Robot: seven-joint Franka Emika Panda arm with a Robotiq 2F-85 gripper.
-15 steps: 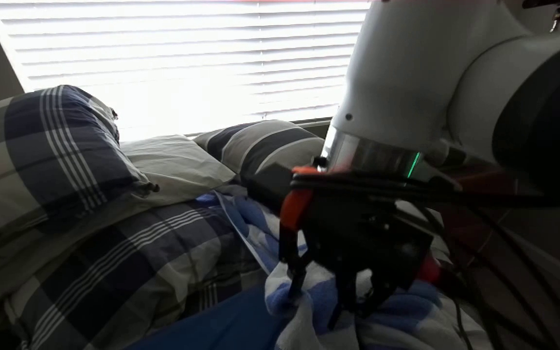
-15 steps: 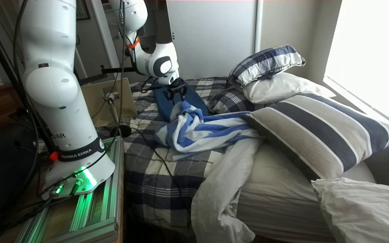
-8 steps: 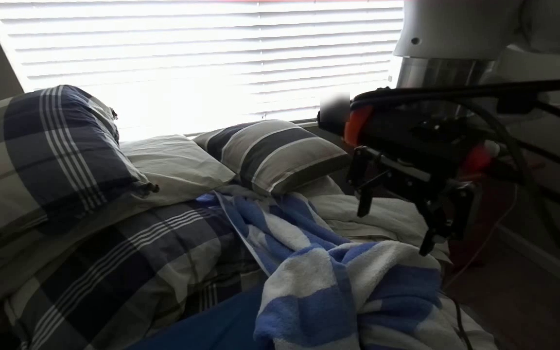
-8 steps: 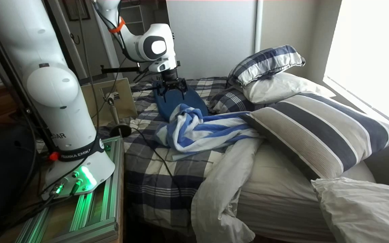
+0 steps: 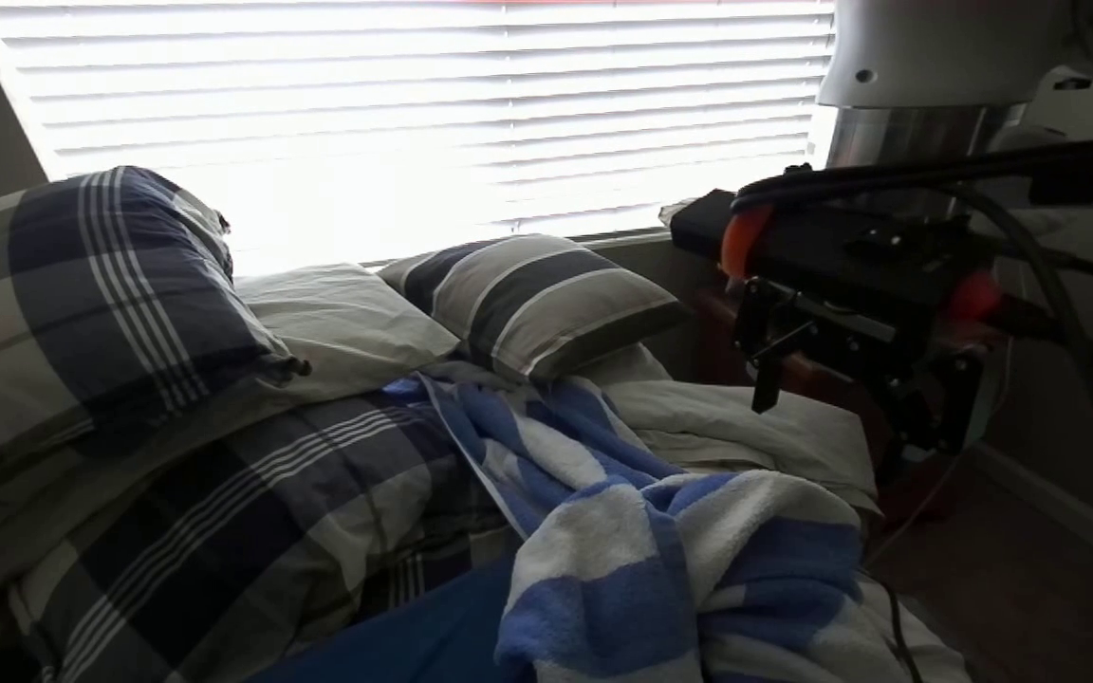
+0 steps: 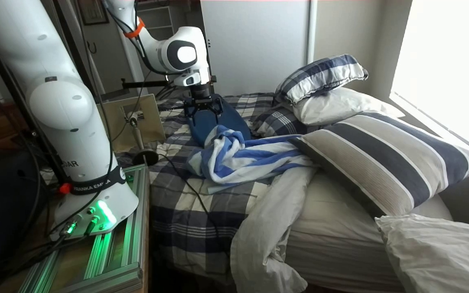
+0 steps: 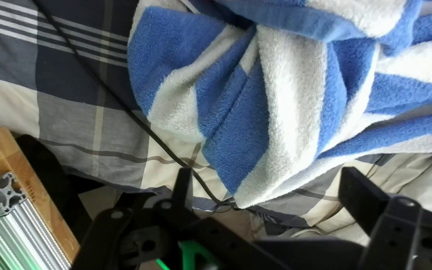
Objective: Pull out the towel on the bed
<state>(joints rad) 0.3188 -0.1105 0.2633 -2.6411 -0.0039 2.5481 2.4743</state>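
The blue-and-white striped towel lies bunched on the bed. Its far end meets the edge of a striped pillow, where it is hidden. In an exterior view the towel forms a thick heap beside the plain blue sheet. My gripper is open and empty, raised above the bed by the towel's bunched end. In an exterior view the gripper is up and to the right of the heap. In the wrist view the towel lies beyond the widely spread fingers, apart from them.
The striped pillow lies by the towel's far end; plaid and white pillows are stacked behind. A black cable runs over the plaid bedding. A camera stand and board stand near the robot base.
A second ago the gripper was down at the towel's bunched top. It has risen off and moved rightward in one view, barely at all in another. The towel's top has settled slightly.
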